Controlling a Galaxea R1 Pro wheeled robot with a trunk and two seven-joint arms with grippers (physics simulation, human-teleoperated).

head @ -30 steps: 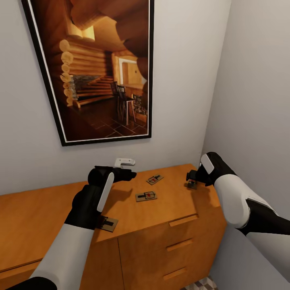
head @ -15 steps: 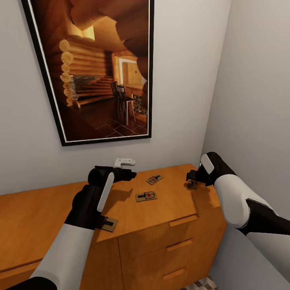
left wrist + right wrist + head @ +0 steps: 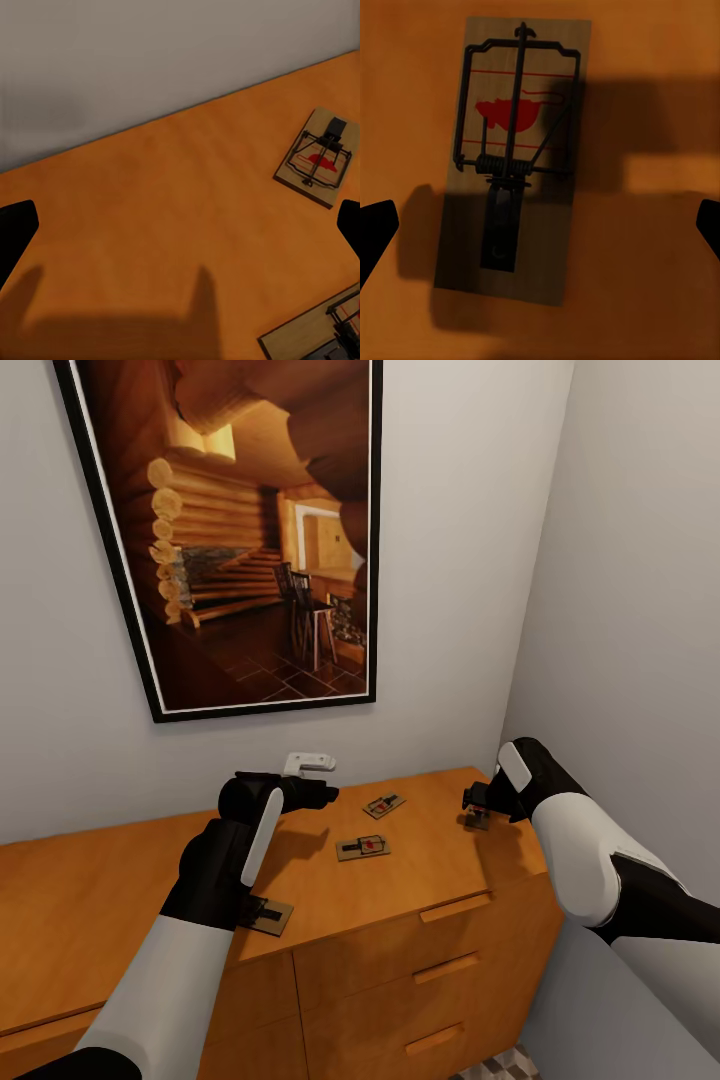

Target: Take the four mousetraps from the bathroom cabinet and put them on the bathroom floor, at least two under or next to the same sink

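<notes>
- Right gripper [image 3: 478, 807] hangs over the far right end of the cabinet [image 3: 400, 920], fingers spread wide. In the right wrist view both black fingertips [image 3: 376, 229] sit at opposite edges of the picture with a mousetrap [image 3: 514, 157] flat on the wood between them, nothing held.
- Left gripper [image 3: 325, 793] hovers over the cabinet top near the back wall, also spread wide and empty. Its wrist view has two traps off to one side: one whole [image 3: 315, 157], one cut off at the picture's edge [image 3: 330, 337].
- From the head view I count the far mousetrap [image 3: 384, 805], the middle mousetrap [image 3: 363, 847], and a third mousetrap [image 3: 265, 913] poking out from behind the left forearm by the front edge. The fourth is the one under the right gripper, mostly hidden from the head by the gripper itself.
- All of them lie on top of the cabinet, none on the bathroom floor [image 3: 500, 1063], which only peeks in as a sliver of tile at the bottom.
- Handling guess: light, stiff little wooden slabs with a wire bar and spring on top. Lying flat, so there's not much to bite.
- I'd pinch across the short width of the board, on the bare wood edges, clear of the wire. Being that thin and light, it could easily skate on the smooth top if a finger nudges it first.
</notes>
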